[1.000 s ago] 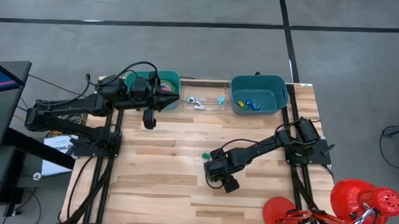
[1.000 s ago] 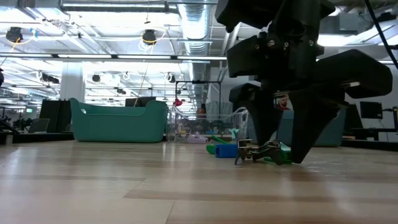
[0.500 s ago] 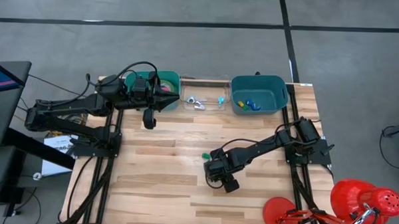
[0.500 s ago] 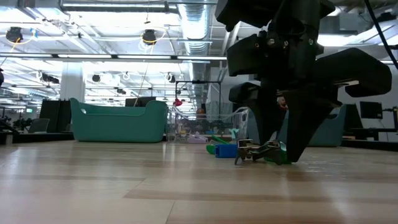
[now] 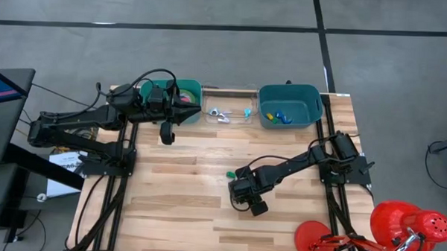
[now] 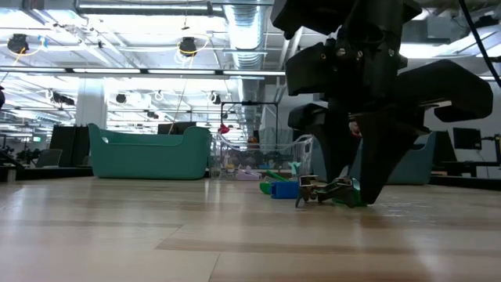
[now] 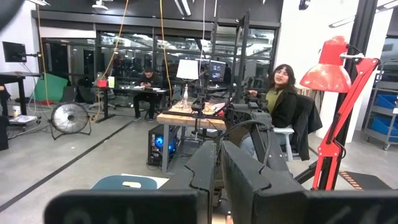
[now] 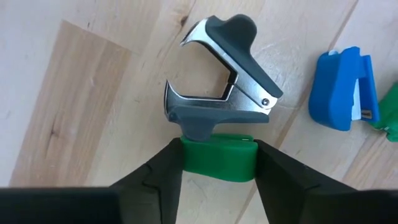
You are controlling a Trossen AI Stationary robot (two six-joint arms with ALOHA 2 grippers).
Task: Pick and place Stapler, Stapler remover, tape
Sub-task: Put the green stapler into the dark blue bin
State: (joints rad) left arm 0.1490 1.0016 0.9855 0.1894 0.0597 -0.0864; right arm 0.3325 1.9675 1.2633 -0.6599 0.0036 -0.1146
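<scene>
Two dark fingers (image 8: 155, 174) of the right gripper (image 8: 219, 163) press on either side of a small green stapler (image 8: 217, 159) lying on the wooden table (image 5: 177, 176) near its middle, jaws narrowed onto it; a grey and chrome staple remover (image 8: 221, 93) lies touching the green piece; a blue stapler (image 8: 342, 90) lies just beside; the left gripper (image 7: 219, 171) is closed on nothing, poised over the left teal bin (image 5: 193, 86) at the table's far edge.
</scene>
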